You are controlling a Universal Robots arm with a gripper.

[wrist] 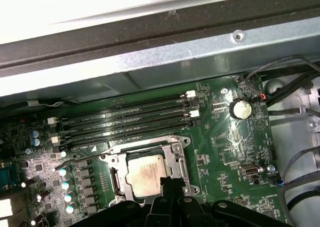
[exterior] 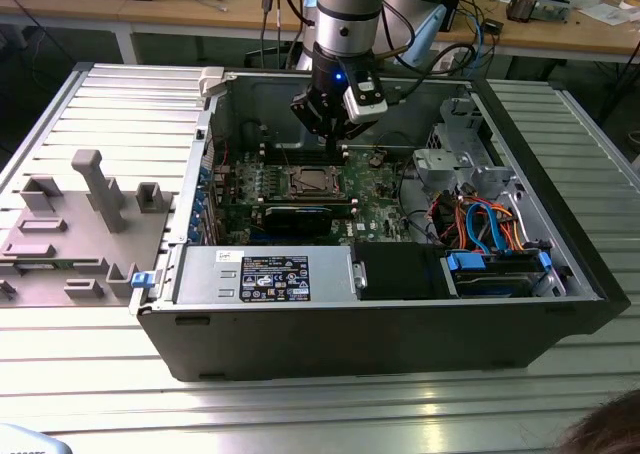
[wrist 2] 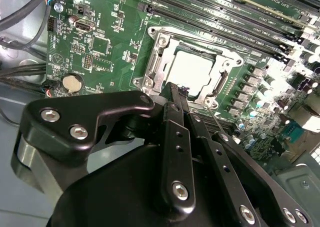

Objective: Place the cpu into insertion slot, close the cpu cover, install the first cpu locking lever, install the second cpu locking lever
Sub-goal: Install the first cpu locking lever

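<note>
Inside an open computer case [exterior: 560, 244] on a ribbed metal table [exterior: 320, 414], the arm's gripper [exterior: 335, 139] hangs low over the green motherboard [wrist: 225, 142], just above the insertion slot [exterior: 312, 182]. In the first wrist view the cpu [wrist: 144, 179] lies seated in that slot, its dull silver top showing through the window of the cpu cover [wrist: 175, 162], which lies flat around it. The black fingers [wrist 2: 175, 137] hide the near edge of the socket in both wrist views, so it cannot be made out whether the tips touch the frame. They are drawn together to a single point with no gap showing and nothing seen between them. A thin wire lever [wrist: 85, 158] runs off from one corner of the socket; whether it is latched cannot be told. Beside the socket run the long black memory slots [wrist: 130, 119], and a coin cell [wrist: 240, 108] sits near the board's edge. White lettering on the board is too fine to read, as is the black-and-white label [exterior: 275, 277] on the power supply [exterior: 200, 274]. A person's head [exterior: 610, 429] is cut off at the corner of the exterior view
</note>
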